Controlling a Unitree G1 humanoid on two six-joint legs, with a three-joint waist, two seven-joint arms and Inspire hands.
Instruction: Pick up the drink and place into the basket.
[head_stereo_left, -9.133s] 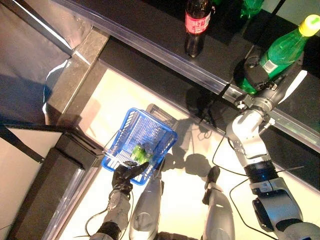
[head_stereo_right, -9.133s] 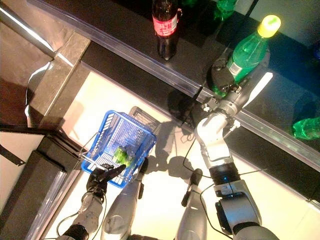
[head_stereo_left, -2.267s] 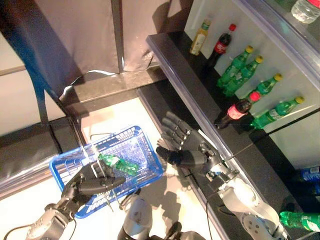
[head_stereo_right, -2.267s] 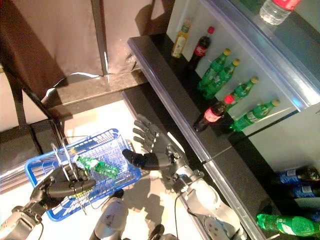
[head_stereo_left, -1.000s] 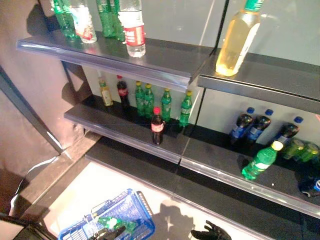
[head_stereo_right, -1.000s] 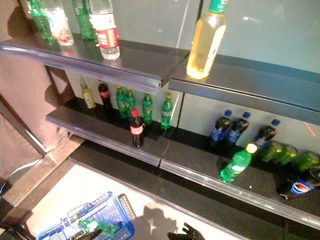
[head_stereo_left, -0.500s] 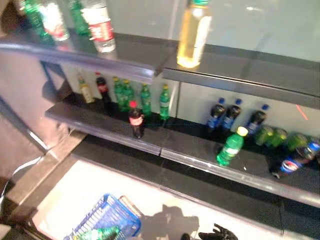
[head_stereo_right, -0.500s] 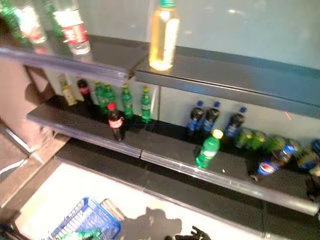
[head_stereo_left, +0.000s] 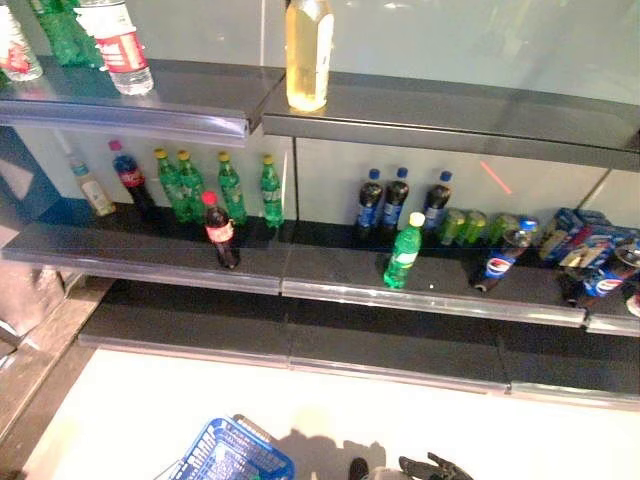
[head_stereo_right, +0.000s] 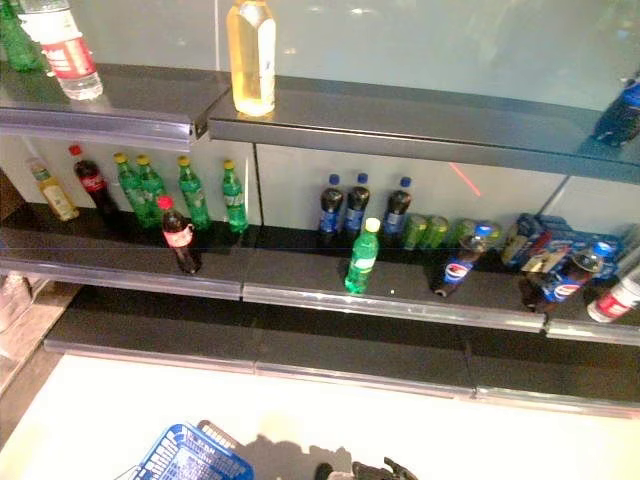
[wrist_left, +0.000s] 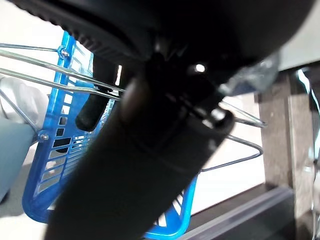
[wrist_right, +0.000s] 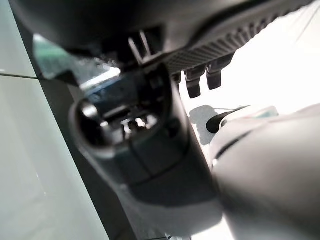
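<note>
The blue plastic basket (head_stereo_left: 232, 458) hangs low over the pale floor, cut off by the bottom edge of the eye views. In the left wrist view my left hand (wrist_left: 150, 150) fills the middle, with a finger (wrist_left: 93, 108) curled over the basket's wire handles (wrist_left: 60, 86). The basket's inside is mostly hidden, and no bottle shows clearly in it. My right hand (head_stereo_left: 432, 467) shows at the bottom edge, to the right of the basket; it is open and holds nothing. On the middle shelf a green bottle (head_stereo_left: 403, 252) with a yellow cap stands alone near the front lip.
Dark shelves (head_stereo_left: 300, 285) run across in front of me. A cola bottle (head_stereo_left: 220, 232) stands forward at the left, with green bottles (head_stereo_left: 222, 188) behind it. Dark blue-capped bottles (head_stereo_left: 395, 202) and green cans sit to the right. A yellow bottle (head_stereo_left: 307, 55) stands on the top shelf.
The camera has swung to the right, so the shelves slid left and more of the right side shows. The basket and my right hand stay at the bottom edge.
</note>
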